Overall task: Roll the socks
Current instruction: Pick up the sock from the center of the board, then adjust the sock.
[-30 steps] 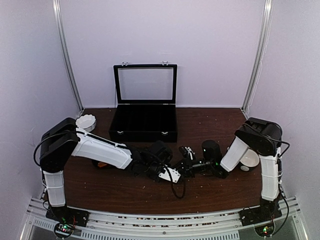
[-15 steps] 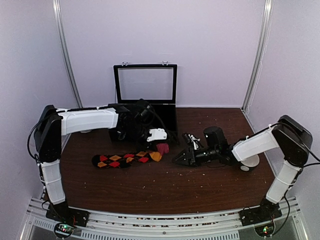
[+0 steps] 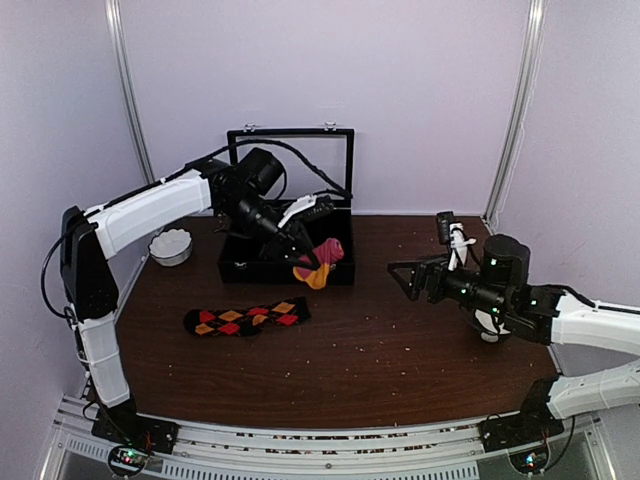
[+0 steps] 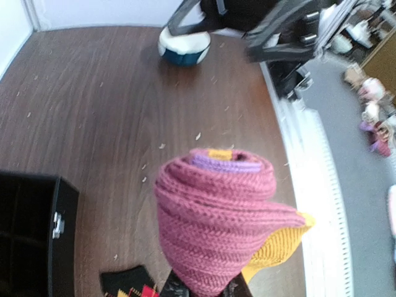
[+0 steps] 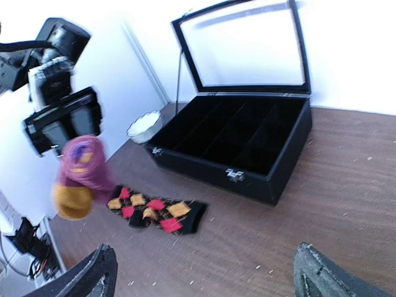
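Pink sock [image 3: 322, 258]: rolled up, held in the air by the left gripper [image 3: 305, 252], near the black box [image 3: 270, 268] | black diamond sock [image 3: 245, 318]: flat on the tabletop [image 3: 350, 372], not rolled yet | right gripper [image 5: 204, 253]: wide, holds nothing

Pale lilac walls [image 3: 400, 90] all round, plain, with soft even light. A slim metal post runs up each back corner, one left [image 3: 135, 120], one right [image 3: 518, 110]. The table [image 3: 380, 370] is dark brown wood grain, dotted with little pale crumbs [image 4: 198, 136]. There's an aluminium rail [image 3: 330, 445] along its near edge. Off the table's side you can see grey floor [image 4: 359, 198].
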`<action>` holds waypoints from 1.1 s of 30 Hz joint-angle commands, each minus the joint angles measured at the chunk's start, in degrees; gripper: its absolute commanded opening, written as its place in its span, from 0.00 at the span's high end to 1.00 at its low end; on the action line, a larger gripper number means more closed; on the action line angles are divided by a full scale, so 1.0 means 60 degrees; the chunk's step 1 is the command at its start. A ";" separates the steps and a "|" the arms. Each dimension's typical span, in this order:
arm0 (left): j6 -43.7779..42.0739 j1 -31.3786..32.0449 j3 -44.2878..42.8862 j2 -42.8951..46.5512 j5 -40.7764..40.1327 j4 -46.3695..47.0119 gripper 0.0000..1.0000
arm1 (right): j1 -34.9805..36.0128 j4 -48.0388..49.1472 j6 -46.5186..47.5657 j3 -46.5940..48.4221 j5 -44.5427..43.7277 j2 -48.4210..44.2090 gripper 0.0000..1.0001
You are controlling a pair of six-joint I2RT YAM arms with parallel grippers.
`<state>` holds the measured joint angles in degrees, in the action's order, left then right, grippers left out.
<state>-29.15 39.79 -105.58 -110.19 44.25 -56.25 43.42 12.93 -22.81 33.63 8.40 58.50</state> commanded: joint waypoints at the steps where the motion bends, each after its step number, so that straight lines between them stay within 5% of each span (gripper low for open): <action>1: 0.0234 -0.0025 -0.0840 0.0320 0.2265 -0.1174 1.00 | -0.0317 0.1085 0.0393 -0.0268 0.0250 -0.0058 0.00; 5: -0.0245 -0.0025 -0.1160 0.0248 0.2772 -0.1912 1.00 | -0.0321 -0.0053 0.1872 0.0923 0.1208 0.0160 0.00; 10: 0.1207 -0.0038 -0.0583 0.0610 0.0914 -0.0296 1.00 | -0.0109 -0.0008 0.1701 0.1968 0.2023 0.0460 0.00; 21: 0.1578 -0.0040 -0.0274 0.0776 -0.0456 0.0586 1.00 | 0.1715 -0.1403 0.2730 0.4058 0.0994 0.2298 0.05; 33: 0.0655 -0.0025 -0.0244 0.0836 0.1041 -0.0130 1.00 | 0.1737 -0.1501 0.2756 0.5154 0.1212 0.3731 0.28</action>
<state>-21.78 39.68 -107.04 -107.44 44.38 -55.81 54.00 4.01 -6.92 61.89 15.38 79.44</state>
